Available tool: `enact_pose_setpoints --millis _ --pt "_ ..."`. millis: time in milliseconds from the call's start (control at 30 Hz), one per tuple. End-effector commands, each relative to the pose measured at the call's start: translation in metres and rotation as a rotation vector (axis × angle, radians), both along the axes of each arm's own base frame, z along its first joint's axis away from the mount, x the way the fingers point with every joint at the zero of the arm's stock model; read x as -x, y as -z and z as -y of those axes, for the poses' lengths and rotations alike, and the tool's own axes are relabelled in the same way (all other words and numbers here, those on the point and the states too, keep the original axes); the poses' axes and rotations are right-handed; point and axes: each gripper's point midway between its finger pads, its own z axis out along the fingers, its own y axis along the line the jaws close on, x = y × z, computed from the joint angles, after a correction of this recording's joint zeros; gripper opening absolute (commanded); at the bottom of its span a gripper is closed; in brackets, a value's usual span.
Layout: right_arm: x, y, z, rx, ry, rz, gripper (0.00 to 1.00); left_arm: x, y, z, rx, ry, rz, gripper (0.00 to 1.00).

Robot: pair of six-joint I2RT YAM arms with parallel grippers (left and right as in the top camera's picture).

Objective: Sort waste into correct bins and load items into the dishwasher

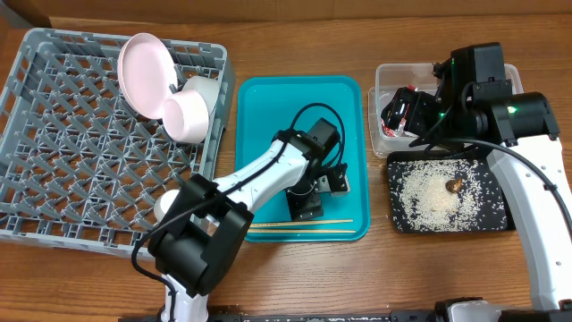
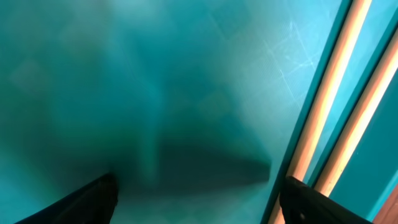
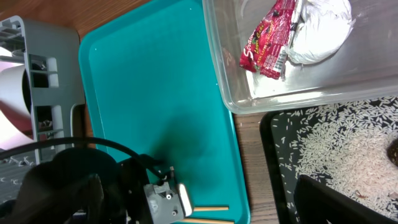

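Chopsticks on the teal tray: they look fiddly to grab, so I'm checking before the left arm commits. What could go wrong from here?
1. The chopsticks lie flat on the teal tray and off toward one finger of the open left gripper, not centred between the jaws. Closing may nudge them or catch only one.
2. They sit close to the tray's raised near rim, so a finger could strike it.

Noted red wrapper (image 3: 267, 40) lying against white tissue (image 3: 323, 31) inside the clear tub (image 3: 224, 93), far right. Just nearer me, the black tray (image 3: 266, 143) held scattered rice (image 3: 336, 149). Left of both I saw the teal tray (image 3: 155, 87), with the chopsticks (image 3: 208, 209) poking out at its near edge beside the left arm (image 3: 74, 186).
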Motion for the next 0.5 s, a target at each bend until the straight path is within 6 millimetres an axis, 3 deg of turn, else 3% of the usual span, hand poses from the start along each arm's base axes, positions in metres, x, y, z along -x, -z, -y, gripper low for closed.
enact_pose_setpoints --millis 0,133,300,467 --pt "-0.001 -0.002 0.0 0.004 -0.002 0.01 1.0 0.014 0.014 -0.012 -0.083 -0.016 -0.018 0.9" --pt "-0.001 -0.002 0.0 0.004 -0.001 0.01 1.0 0.01 -0.004 -0.009 -0.097 -0.015 0.058 0.91" --pt "-0.001 -0.002 0.0 0.004 -0.002 0.01 1.0 0.007 -0.041 0.0 -0.024 -0.024 0.137 0.93" --pt "-0.001 -0.002 0.0 0.004 -0.002 0.01 1.0 0.008 -0.046 0.0 -0.017 -0.031 0.144 0.92"
